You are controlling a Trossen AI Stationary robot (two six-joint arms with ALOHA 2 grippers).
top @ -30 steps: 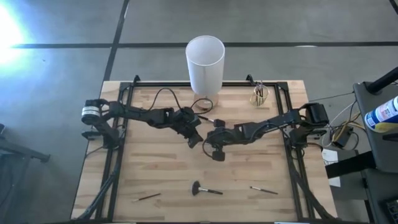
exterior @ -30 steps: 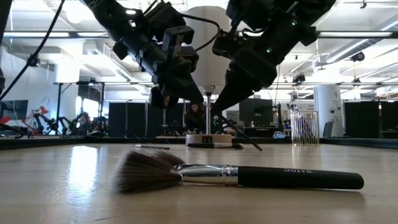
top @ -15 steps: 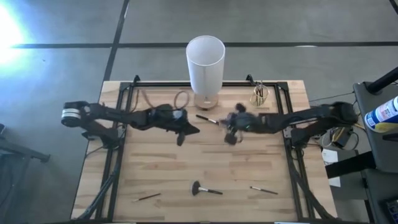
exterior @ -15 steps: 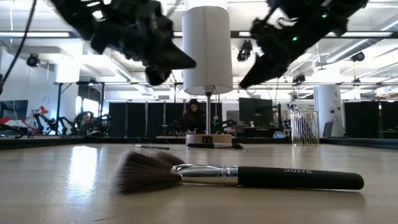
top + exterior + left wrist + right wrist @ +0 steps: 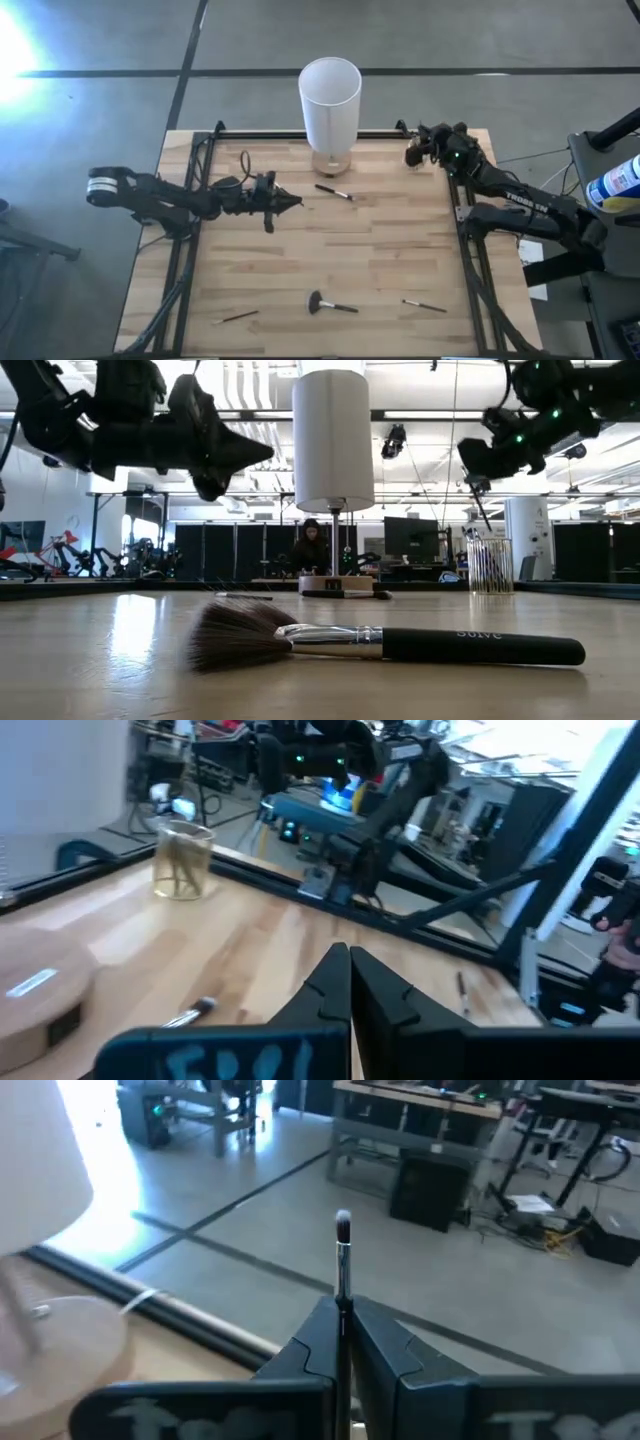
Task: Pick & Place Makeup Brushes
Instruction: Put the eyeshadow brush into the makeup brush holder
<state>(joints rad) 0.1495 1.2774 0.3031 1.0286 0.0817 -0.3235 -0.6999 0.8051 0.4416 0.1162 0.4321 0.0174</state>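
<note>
Four brushes lie on the table: fluffy black-headed fan brush (image 5: 320, 303) with silver ferrule near the front edge, thin sticks (image 5: 239, 317) (image 5: 424, 306) on either side of it, another (image 5: 333, 192) by the lamp base. Right gripper (image 5: 437, 147), above the glass jar (image 5: 488, 565), pinches one slim brush (image 5: 343, 1260) upright. Left gripper (image 5: 287, 202) closed, empty, mid-table.

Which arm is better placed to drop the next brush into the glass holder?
The right. Its end effector is shut on a thin brush and sits over the back right corner beside the glass holder. The left end effector is shut, holding nothing, over the table's left half.
</note>
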